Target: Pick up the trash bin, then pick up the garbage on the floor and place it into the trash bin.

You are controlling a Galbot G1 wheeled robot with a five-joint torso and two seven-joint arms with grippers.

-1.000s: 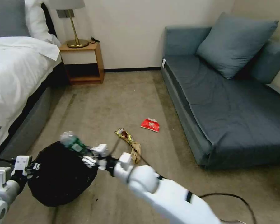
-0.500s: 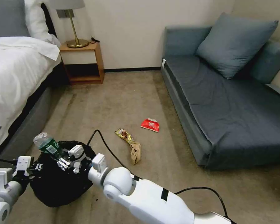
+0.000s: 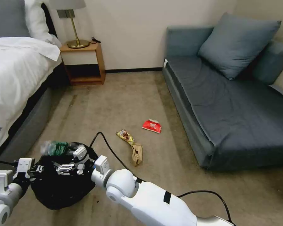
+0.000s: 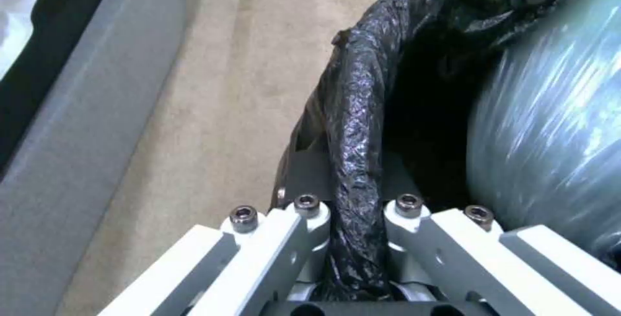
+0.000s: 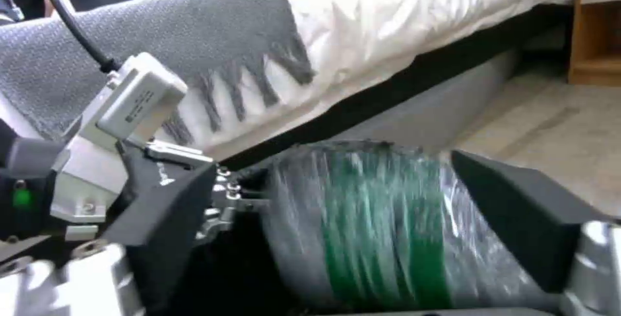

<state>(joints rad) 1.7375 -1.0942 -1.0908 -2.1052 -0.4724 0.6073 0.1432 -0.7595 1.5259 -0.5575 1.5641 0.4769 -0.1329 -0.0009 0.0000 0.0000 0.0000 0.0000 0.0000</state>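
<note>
The trash bin, lined with a black bag, hangs low at the left near the bed. My left gripper is shut on its bag-covered rim. My right gripper hovers over the bin's mouth, open. The clear bottle with a green label is motion-blurred at the bin's far rim; it shows between the spread black fingers and beside the rim. On the carpet lie a gold-red wrapper, a brown paper wrapper and a red-white packet.
The bed runs along the left, close to the bin. A wooden nightstand with a lamp stands at the back. The blue sofa lines the right side. A black cable loops off my right arm.
My right gripper carried the bottle leftward over the bin, then opened. The bottle now lies blurred at the bin's mouth. The left arm and bin stayed put.
</note>
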